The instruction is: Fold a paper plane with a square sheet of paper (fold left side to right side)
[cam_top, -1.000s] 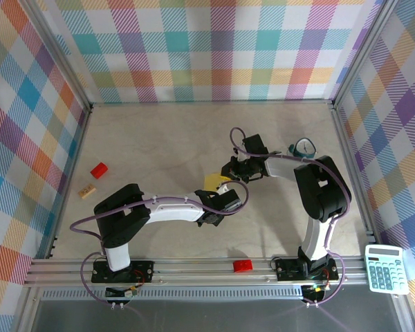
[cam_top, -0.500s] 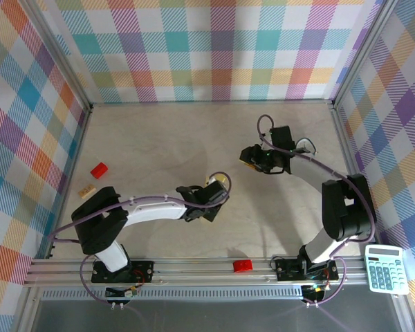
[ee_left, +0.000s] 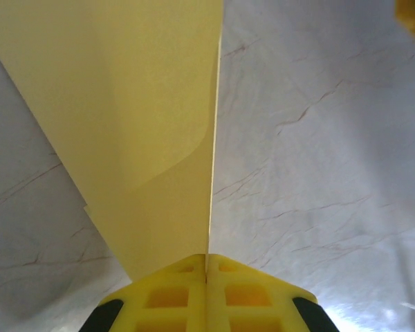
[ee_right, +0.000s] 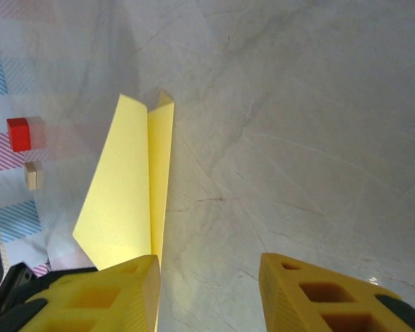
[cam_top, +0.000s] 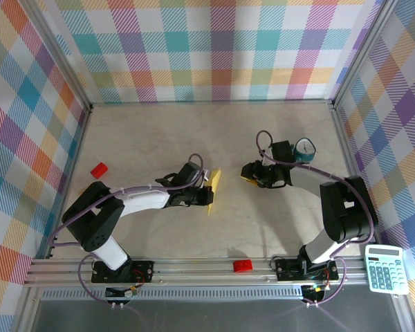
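Observation:
The square sheet of paper [cam_top: 214, 187] is yellow and folded into a narrow, pointed shape. It is held up off the table near the middle. My left gripper [cam_top: 205, 194] is shut on its near edge. In the left wrist view the jaws [ee_left: 207, 261] pinch the crease, and the paper [ee_left: 138, 124] rises ahead of them. My right gripper [cam_top: 246, 173] stands open a little to the right of the sheet, apart from it. In the right wrist view the fingers [ee_right: 207, 280] hold nothing, with the paper [ee_right: 128, 200] ahead on the left.
A red brick [cam_top: 99, 169] lies at the left of the table, also visible as a red brick [ee_right: 19, 133] with a tan block [ee_right: 32, 175] beside it. Another red brick [cam_top: 243, 265] sits on the front rail. A calculator [cam_top: 385, 268] rests at the lower right.
My right gripper has opened, let go of the paper and drawn back to the right. My left gripper, still shut on the paper, has turned almost in place.

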Controlling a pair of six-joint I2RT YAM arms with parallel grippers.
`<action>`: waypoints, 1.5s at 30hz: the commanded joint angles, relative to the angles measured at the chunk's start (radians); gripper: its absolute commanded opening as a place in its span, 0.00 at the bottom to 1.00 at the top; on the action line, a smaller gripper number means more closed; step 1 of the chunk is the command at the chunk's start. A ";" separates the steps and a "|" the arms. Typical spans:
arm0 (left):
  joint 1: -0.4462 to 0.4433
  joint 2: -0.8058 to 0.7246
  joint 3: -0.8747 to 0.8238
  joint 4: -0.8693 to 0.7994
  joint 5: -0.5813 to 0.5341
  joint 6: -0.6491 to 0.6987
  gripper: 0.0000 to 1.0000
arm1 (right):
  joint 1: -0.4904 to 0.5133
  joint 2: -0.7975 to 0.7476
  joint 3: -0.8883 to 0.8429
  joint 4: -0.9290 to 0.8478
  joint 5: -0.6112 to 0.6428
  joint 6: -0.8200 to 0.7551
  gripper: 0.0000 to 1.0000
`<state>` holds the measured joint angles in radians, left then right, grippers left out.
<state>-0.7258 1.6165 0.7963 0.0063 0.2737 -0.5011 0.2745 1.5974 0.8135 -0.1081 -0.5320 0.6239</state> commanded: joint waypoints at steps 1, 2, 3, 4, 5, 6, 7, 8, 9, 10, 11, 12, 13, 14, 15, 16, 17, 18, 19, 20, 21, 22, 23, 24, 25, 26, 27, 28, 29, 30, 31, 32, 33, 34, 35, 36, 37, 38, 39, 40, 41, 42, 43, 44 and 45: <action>0.046 0.010 -0.055 0.189 0.136 -0.112 0.00 | 0.004 -0.018 -0.031 0.082 -0.059 -0.005 0.42; 0.055 0.013 -0.067 0.220 0.150 -0.127 0.00 | 0.006 -0.017 -0.039 0.097 -0.065 -0.002 0.42; 0.066 0.017 -0.078 0.250 0.166 -0.144 0.00 | 0.008 -0.016 -0.046 0.111 -0.069 0.003 0.42; 0.075 0.022 -0.086 0.273 0.181 -0.157 0.00 | 0.013 -0.013 -0.049 0.120 -0.071 0.005 0.42; 0.080 0.028 -0.090 0.293 0.193 -0.165 0.00 | 0.017 -0.009 -0.049 0.125 -0.071 0.007 0.42; 0.086 0.036 -0.094 0.311 0.207 -0.176 0.00 | 0.021 -0.002 -0.048 0.130 -0.071 0.008 0.42; 0.090 0.045 -0.098 0.329 0.220 -0.188 0.00 | 0.028 0.005 -0.048 0.137 -0.073 0.012 0.42; 0.093 0.052 -0.101 0.348 0.230 -0.198 0.00 | 0.033 0.011 -0.046 0.140 -0.075 0.014 0.42; 0.097 0.059 -0.105 0.367 0.243 -0.210 0.00 | 0.036 0.017 -0.044 0.150 -0.075 0.018 0.42; 0.100 0.067 -0.110 0.388 0.252 -0.224 0.00 | 0.042 0.024 -0.044 0.158 -0.077 0.020 0.42; 0.104 0.073 -0.114 0.405 0.261 -0.235 0.00 | 0.046 0.031 -0.041 0.166 -0.080 0.023 0.42; 0.110 0.081 -0.121 0.429 0.272 -0.251 0.00 | 0.053 0.038 -0.039 0.175 -0.082 0.029 0.42; 0.116 0.090 -0.125 0.453 0.282 -0.267 0.00 | 0.058 0.047 -0.036 0.182 -0.084 0.032 0.42; 0.120 0.099 -0.132 0.476 0.288 -0.282 0.00 | 0.065 0.053 -0.032 0.187 -0.085 0.035 0.42; 0.126 0.109 -0.137 0.500 0.297 -0.297 0.00 | 0.072 0.061 -0.027 0.192 -0.085 0.040 0.42; 0.130 0.118 -0.143 0.521 0.304 -0.310 0.00 | 0.077 0.068 -0.022 0.194 -0.082 0.044 0.42; 0.133 0.127 -0.148 0.544 0.313 -0.323 0.00 | 0.085 0.076 -0.017 0.197 -0.081 0.049 0.42; 0.136 0.136 -0.153 0.567 0.318 -0.334 0.00 | 0.091 0.085 -0.009 0.200 -0.082 0.053 0.41; 0.139 0.140 -0.157 0.584 0.321 -0.343 0.00 | 0.097 0.092 -0.005 0.206 -0.082 0.056 0.41; 0.142 0.146 -0.163 0.603 0.324 -0.352 0.00 | 0.104 0.100 -0.001 0.213 -0.082 0.062 0.41; 0.144 0.151 -0.168 0.621 0.329 -0.360 0.00 | 0.111 0.108 0.004 0.217 -0.083 0.067 0.41; 0.147 0.157 -0.172 0.636 0.333 -0.368 0.00 | 0.117 0.116 0.011 0.220 -0.081 0.071 0.41; 0.149 0.161 -0.174 0.648 0.337 -0.373 0.00 | 0.122 0.122 0.017 0.221 -0.080 0.074 0.41; 0.151 0.164 -0.176 0.657 0.342 -0.378 0.00 | 0.128 0.131 0.024 0.222 -0.080 0.076 0.41; 0.152 0.169 -0.179 0.670 0.347 -0.383 0.00 | 0.132 0.140 0.032 0.225 -0.079 0.078 0.41; 0.154 0.173 -0.180 0.675 0.350 -0.385 0.00 | 0.138 0.147 0.040 0.227 -0.079 0.081 0.41; 0.155 0.177 -0.181 0.680 0.353 -0.388 0.00 | 0.145 0.155 0.049 0.229 -0.079 0.083 0.40; 0.157 0.182 -0.184 0.690 0.356 -0.394 0.00 | 0.150 0.163 0.057 0.231 -0.077 0.086 0.40; 0.158 0.187 -0.184 0.701 0.358 -0.400 0.00 | 0.153 0.170 0.065 0.236 -0.075 0.088 0.40; 0.158 0.195 -0.186 0.713 0.362 -0.407 0.00 | 0.158 0.178 0.072 0.240 -0.073 0.092 0.40; 0.160 0.201 -0.188 0.725 0.364 -0.414 0.00 | 0.162 0.187 0.081 0.246 -0.072 0.095 0.40; 0.160 0.207 -0.189 0.737 0.367 -0.420 0.00 | 0.165 0.194 0.089 0.248 -0.071 0.098 0.40; 0.160 0.214 -0.190 0.750 0.370 -0.429 0.00 | 0.168 0.204 0.099 0.248 -0.068 0.100 0.40; 0.161 0.220 -0.190 0.764 0.373 -0.435 0.00 | 0.172 0.213 0.108 0.248 -0.066 0.100 0.39; 0.161 0.224 -0.190 0.770 0.374 -0.439 0.00 | 0.174 0.219 0.115 0.247 -0.063 0.099 0.39; 0.161 0.227 -0.191 0.776 0.375 -0.442 0.00 | 0.175 0.226 0.120 0.246 -0.057 0.101 0.39; 0.161 0.228 -0.190 0.776 0.374 -0.442 0.00 | 0.176 0.233 0.129 0.245 -0.053 0.102 0.39; 0.161 0.228 -0.190 0.777 0.374 -0.442 0.00 | 0.178 0.240 0.132 0.246 -0.050 0.101 0.39; 0.162 0.227 -0.189 0.780 0.375 -0.442 0.00 | 0.178 0.247 0.139 0.247 -0.047 0.101 0.39; 0.164 0.227 -0.187 0.780 0.376 -0.442 0.00 | 0.178 0.253 0.145 0.245 -0.044 0.101 0.39; 0.164 0.227 -0.186 0.781 0.377 -0.442 0.00 | 0.179 0.259 0.149 0.246 -0.042 0.102 0.39; 0.166 0.227 -0.184 0.782 0.377 -0.443 0.00 | 0.180 0.265 0.155 0.248 -0.040 0.102 0.39; 0.167 0.228 -0.184 0.782 0.378 -0.444 0.00 | 0.181 0.272 0.161 0.246 -0.039 0.101 0.39; 0.167 0.230 -0.181 0.781 0.379 -0.444 0.00 | 0.182 0.277 0.166 0.246 -0.039 0.102 0.39; 0.167 0.233 -0.180 0.783 0.380 -0.444 0.00 | 0.183 0.284 0.171 0.245 -0.040 0.102 0.39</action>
<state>-0.5709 1.8355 0.6159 0.7483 0.6319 -0.9360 0.4500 1.8591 0.9562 0.1204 -0.5755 0.7219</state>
